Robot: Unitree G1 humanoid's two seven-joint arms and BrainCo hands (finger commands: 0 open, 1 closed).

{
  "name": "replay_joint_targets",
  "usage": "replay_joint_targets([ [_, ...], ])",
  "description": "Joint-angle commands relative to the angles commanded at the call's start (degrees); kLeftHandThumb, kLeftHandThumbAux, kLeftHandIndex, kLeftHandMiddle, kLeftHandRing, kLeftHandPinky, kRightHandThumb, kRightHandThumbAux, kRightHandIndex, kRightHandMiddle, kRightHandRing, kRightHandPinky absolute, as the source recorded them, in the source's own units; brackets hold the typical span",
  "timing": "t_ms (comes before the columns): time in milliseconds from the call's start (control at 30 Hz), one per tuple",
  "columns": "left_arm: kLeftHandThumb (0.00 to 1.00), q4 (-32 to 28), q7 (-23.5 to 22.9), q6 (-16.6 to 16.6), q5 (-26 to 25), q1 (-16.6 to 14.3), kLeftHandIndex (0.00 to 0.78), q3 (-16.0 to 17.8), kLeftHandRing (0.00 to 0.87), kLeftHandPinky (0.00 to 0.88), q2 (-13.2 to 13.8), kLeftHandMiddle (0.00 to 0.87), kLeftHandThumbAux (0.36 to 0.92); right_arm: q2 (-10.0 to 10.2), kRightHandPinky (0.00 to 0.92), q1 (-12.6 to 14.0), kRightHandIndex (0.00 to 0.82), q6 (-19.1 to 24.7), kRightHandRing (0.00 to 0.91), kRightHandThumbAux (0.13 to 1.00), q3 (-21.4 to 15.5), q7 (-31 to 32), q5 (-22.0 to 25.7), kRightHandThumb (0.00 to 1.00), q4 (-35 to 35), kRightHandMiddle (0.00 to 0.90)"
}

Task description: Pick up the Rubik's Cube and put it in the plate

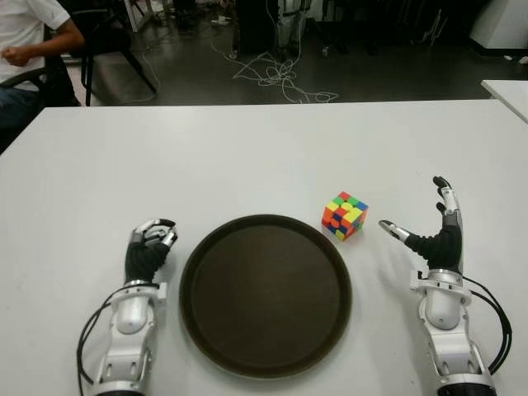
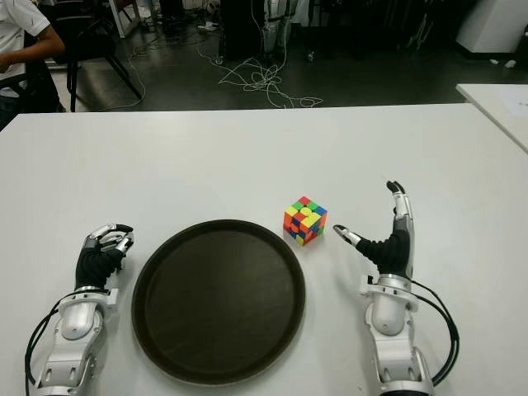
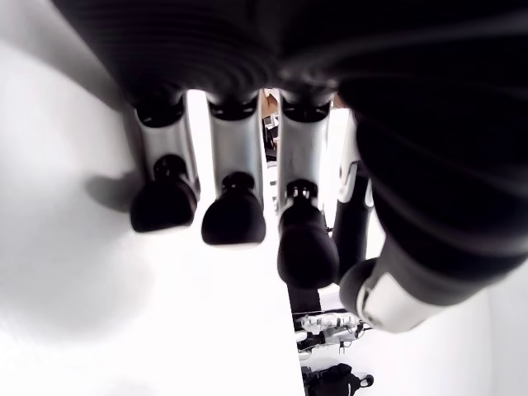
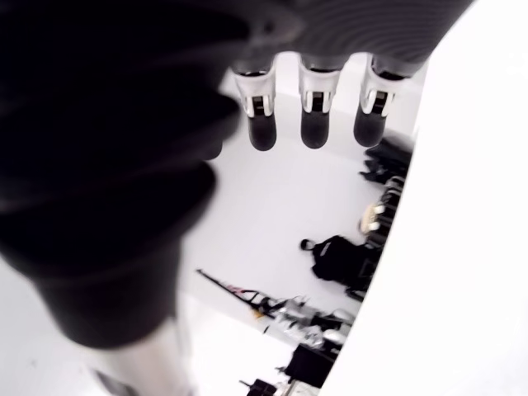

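Nearest the camera, at the bottom of the frame, both forearms reach onto the white table [image 1: 247,148], one on each side of the round dark brown plate [image 1: 266,363], which fills the lower centre and holds nothing. At lower left, the left hand [image 1: 148,252] shows just beside the plate's left rim with its fingers curled in on themselves, gripping nothing; its wrist view confirms bent fingers with no object between them. At lower right, the right hand [image 1: 433,231] stands with fingers spread upward and thumb pointing toward the centre, also holding nothing.

The Rubik's Cube [image 1: 345,215] sits on the table just beyond the plate's upper-right rim, turned so a corner faces the camera. It lies to the left of the right hand's thumb, near but apart, while the left hand is well apart from it across the plate. Being a cube, it has no long axis to line up with. The right hand looks the better placed to take it, with a short sideways reach.

No brand, label or readable writing shows anywhere.
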Motion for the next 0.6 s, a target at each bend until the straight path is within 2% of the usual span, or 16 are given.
replay_joint_targets([
  [233,0.710,-0.06,-0.06,-0.41,0.16,0.14,0.442,-0.21,0.817,0.789,-0.01,0.800,0.706,-3.13,0.003,0.65,0.011,1.42,0.005,0.858,2.24,3.68,-2.31,0.000,-1.07,0.004],
  [600,0.709,-1.54,0.37,1.11,0.03,0.56,0.443,-0.15,0.814,0.790,-0.58,0.796,0.707,-5.34,0.008,0.78,0.000,3.97,0.005,0.828,3.14,8.85,-5.68,0.000,-3.23,0.000],
])
